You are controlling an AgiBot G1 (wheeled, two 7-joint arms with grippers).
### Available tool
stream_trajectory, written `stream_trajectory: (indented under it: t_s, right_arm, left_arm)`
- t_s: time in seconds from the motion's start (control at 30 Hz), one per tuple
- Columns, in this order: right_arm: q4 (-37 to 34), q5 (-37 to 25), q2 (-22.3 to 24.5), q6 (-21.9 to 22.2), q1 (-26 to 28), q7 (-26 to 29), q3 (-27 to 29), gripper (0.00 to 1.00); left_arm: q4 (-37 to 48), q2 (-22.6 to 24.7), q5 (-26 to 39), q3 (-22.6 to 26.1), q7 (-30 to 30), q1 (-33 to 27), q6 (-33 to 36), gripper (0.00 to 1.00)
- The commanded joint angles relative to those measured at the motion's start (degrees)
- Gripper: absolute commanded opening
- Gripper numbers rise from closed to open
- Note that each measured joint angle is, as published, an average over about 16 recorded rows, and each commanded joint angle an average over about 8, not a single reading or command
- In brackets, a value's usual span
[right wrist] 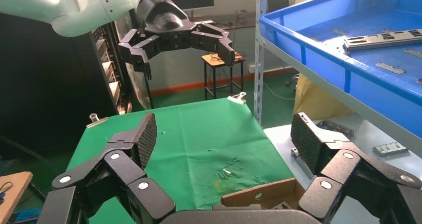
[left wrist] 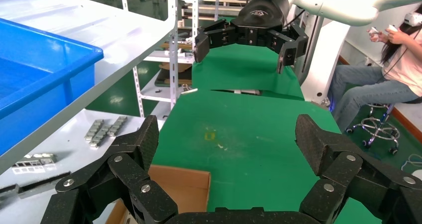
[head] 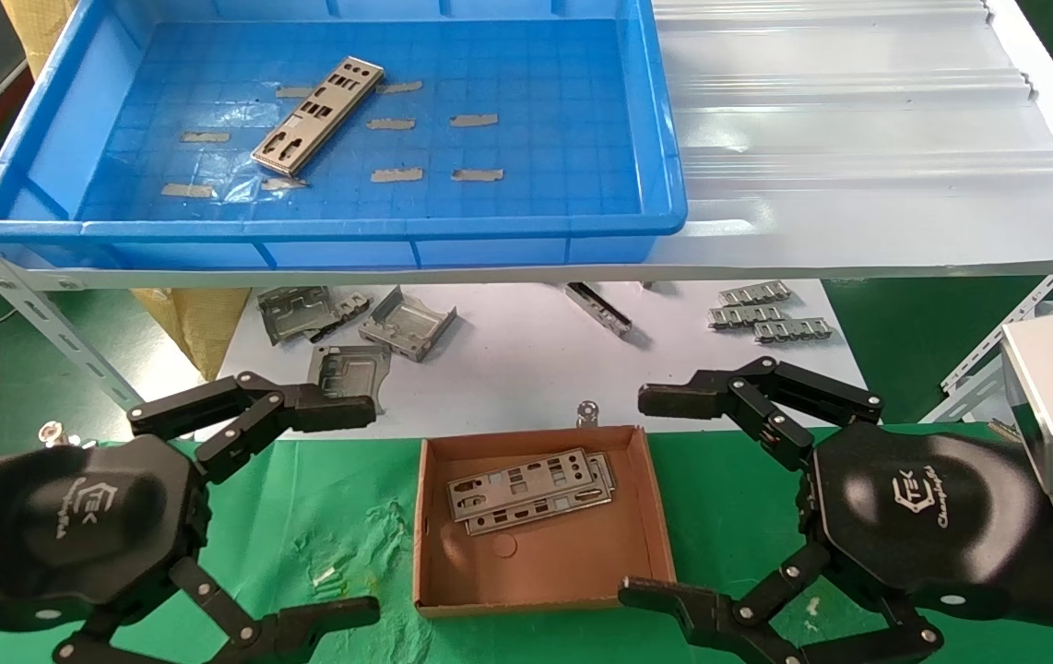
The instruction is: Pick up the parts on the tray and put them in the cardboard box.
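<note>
The tray point(head: 47, 157) sits on the upper shelf with one part point(head: 317, 115) lying diagonally just left of its middle. The cardboard box point(head: 644, 498) on the green cloth already holds stacked plates point(head: 526, 491). Flanking the box, left gripper point(head: 301, 512) and right gripper point(head: 683, 498) hover, jaws spread wide and empty.

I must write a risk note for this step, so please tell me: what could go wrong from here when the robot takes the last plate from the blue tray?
1. The plate lies flat on the tray floor, partly over tape strips; open fingers may slide over it.
2. The tray's raised rim may block a low approach by the left gripper or right gripper, both open beside the cardboard box.
3. The box already holds plates; another may land crooked.
</note>
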Motion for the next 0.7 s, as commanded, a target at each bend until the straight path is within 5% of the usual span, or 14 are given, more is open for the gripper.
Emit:
stream_trajectory:
  t_s: [0.03, 0.13, 0.4, 0.7]
  right_arm:
    - [0.00, 0.00, 0.00, 0.00, 0.00, 0.00, 0.00, 1.00]
    - [0.00, 0.00, 0.00, 0.00, 0.00, 0.00, 0.00, 1.00]
    - [0.00, 0.00, 0.00, 0.00, 0.00, 0.00, 0.00, 0.00]
    - [0.00, 0.00, 0.00, 0.00, 0.00, 0.00, 0.00, 0.00]
  left_arm:
    - [0.00, 0.00, 0.00, 0.00, 0.00, 0.00, 0.00, 1.00]
    - [0.00, 0.00, 0.00, 0.00, 0.00, 0.00, 0.00, 1.00]
    - [0.00, 0.00, 0.00, 0.00, 0.00, 0.00, 0.00, 1.00]
    - [0.00, 0.00, 0.00, 0.00, 0.00, 0.00, 0.00, 1.00]
